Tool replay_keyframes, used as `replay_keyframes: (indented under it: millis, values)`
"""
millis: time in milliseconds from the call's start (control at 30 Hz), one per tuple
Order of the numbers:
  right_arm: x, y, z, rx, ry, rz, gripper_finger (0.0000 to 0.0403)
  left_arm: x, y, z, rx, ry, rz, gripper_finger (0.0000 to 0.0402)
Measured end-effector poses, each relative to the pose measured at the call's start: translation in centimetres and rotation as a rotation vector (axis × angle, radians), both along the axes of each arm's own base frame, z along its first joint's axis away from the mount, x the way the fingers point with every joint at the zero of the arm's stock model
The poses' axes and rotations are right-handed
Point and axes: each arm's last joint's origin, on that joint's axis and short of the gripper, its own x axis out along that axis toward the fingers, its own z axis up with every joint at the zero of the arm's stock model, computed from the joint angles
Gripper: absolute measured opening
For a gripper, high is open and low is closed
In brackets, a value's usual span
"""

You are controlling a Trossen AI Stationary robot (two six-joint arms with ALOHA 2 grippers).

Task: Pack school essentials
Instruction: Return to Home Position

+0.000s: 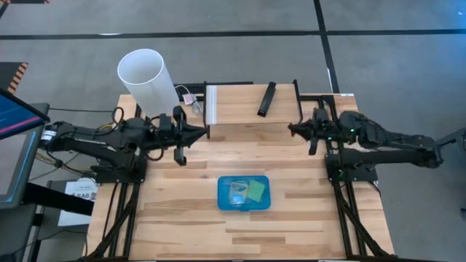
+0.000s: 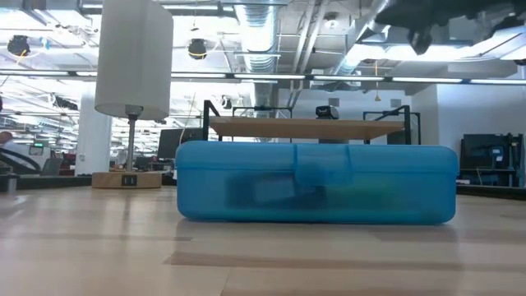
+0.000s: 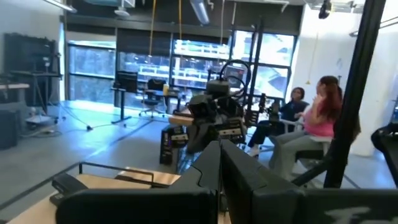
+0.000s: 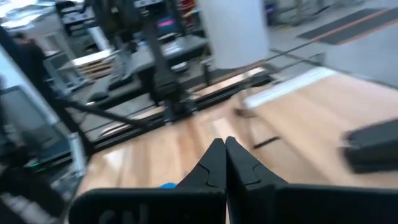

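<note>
The blue box (image 1: 244, 193) lies shut, the essentials (image 1: 255, 191) showing faintly green through its lid. My left gripper (image 1: 203, 133) hangs beyond the box's far edge, off to its left, with its fingers pressed together on nothing. The right gripper (image 1: 292, 129) mirrors it off to the box's right, likewise closed and empty. I judge packing finished and this the homing step. Next I need only settle both arms at rest, clear of the box.

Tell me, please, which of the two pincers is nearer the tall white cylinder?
The left pincer, just beside the white cylinder; the right pincer sits on the opposite side, closer to the slim black bar.
</note>
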Motion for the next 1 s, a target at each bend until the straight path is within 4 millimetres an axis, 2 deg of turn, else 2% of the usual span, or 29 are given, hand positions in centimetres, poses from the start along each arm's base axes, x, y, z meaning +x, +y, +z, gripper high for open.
replay_keyframes:
  millis: [233, 367, 533, 733, 933, 1000]
  values:
    - [-3.8, -0.5, 0.7, -0.049, -0.055, -0.139, 0.0003, 0.4, 3.3, -0.1, 0.012, -0.003, 0.007, 0.0]
    - [-6.1, -0.2, 0.9, -0.045, -0.109, -0.175, 0.0002, -0.8, 4.8, 0.7, 0.03, -0.042, 0.047, 0.0]
    - [-9.2, 0.4, 0.9, -0.046, -0.184, -0.232, 0.0002, -3.4, 5.2, 1.2, 0.074, -0.087, 0.075, 0.0]
    - [-12.2, 1.1, 0.2, -0.046, -0.244, -0.31, 0.0001, -6.7, 4.9, -1.2, 0.037, -0.14, 0.115, 0.0]
    - [-12.2, 1.1, -0.2, -0.05, -0.195, -0.315, 0.0001, -9.2, 4.5, -4.3, -0.018, -0.221, 0.119, 0.0]
    - [-12.0, 1.0, -1.0, -0.032, -0.148, -0.318, 0.0001, -10.2, 4.3, -5.0, -0.027, -0.25, 0.128, 0.0]
